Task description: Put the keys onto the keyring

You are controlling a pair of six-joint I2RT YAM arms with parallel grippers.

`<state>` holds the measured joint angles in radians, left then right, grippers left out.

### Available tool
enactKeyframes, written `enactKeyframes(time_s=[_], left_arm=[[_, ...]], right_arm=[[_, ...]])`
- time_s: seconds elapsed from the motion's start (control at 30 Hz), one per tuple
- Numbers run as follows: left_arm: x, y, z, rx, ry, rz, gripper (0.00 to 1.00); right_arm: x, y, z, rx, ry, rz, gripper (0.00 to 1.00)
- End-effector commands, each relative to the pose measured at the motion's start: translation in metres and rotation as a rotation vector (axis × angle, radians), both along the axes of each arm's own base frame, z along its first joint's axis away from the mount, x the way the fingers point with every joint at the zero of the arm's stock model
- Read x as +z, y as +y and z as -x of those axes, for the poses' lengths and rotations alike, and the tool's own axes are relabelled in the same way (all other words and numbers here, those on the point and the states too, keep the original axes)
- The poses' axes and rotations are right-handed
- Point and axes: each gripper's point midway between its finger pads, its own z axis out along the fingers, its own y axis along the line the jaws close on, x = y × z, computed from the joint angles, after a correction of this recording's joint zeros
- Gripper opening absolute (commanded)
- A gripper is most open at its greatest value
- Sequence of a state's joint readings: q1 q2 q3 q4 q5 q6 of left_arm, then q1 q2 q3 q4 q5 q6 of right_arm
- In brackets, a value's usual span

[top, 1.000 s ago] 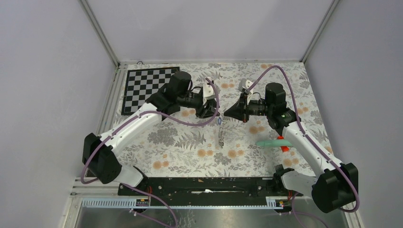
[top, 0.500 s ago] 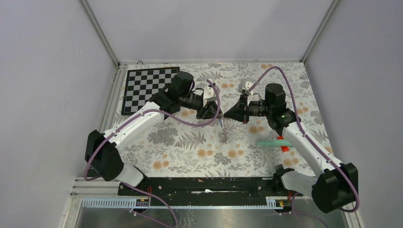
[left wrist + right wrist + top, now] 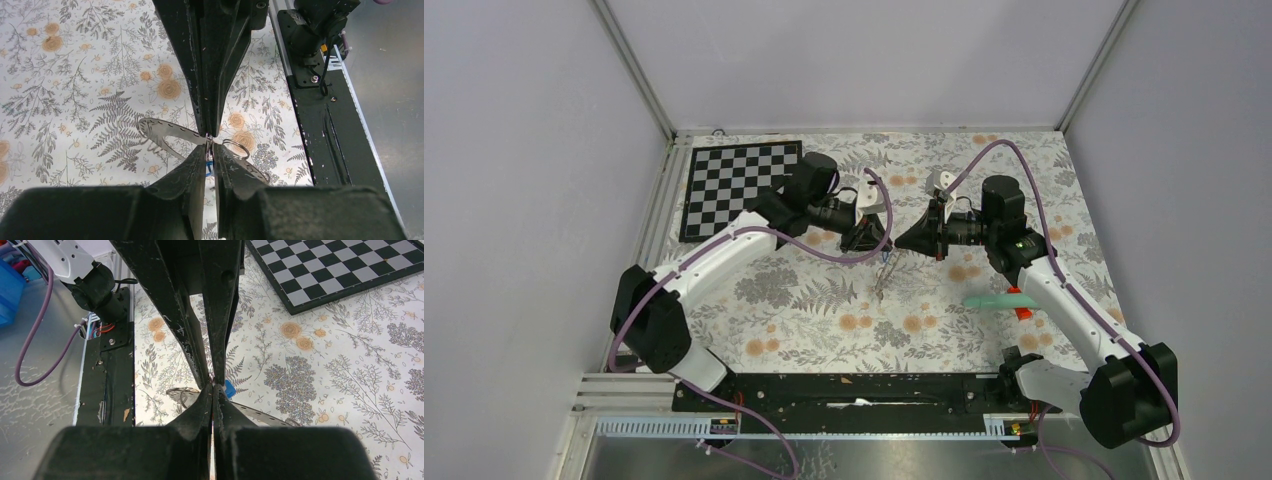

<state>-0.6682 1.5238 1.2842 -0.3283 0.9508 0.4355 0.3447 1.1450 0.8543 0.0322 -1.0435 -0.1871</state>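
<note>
1. Clamping the right pincer fully closed, tip to tip, on the band of the keyring; holding it seemingly clear of the table, with the hoop trailing down and away from the tips.
2. Standing nose to nose against it with the left pincer at a mere slit, bracketing the blue key just behind the tips; not showing whether truly gripping or only flanking it.
3. Seeing a thin wire ring just beside both tips, likely belonging to that key; not finding the black key in any view.
4. Risking a dropped key by squeezing off-centre on so small a tag, or by pulling back before getting a firm hold.
5. Risking a twisted or lost keyring by pushing one tip against the other, given so slight a bite on the band.
6. Risking a missed threading by working with the joint hidden behind both sets of fingers.
7. Having open table directly below and on the near side of the tips for lowering or parting.
8. Keeping well apart from the board beyond the left pincer, the stick nearer the right arm, the rail at the near edge, and the walls on both flanks.
</note>
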Motion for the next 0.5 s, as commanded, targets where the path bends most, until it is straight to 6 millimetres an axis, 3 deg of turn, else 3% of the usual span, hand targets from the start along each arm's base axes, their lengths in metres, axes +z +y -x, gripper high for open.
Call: enactKeyframes(time_s=[0.0,0.2,0.4,0.47], left_arm=[[0.02,-0.007,-0.002,-0.034,-0.022,0.059,0.15],[0.017,-0.007,-0.002,-0.022,0.004,0.059,0.0],[0.03,-0.007,-0.01,0.086,0.019,0.052,0.0],[0.027,-0.006,-0.01,0.136,-0.022,-0.015,0.0]], right_arm=[[0.016,0.0,0.005,0.035,-0.062,-0.033,0.0],[0.014,0.0,0.003,0.023,-0.063,-0.028,0.0],[0.007,-0.004,-0.002,-0.011,-0.087,0.006,0.0],[0.004,-0.006,-0.005,-0.025,-0.111,0.027,0.06]])
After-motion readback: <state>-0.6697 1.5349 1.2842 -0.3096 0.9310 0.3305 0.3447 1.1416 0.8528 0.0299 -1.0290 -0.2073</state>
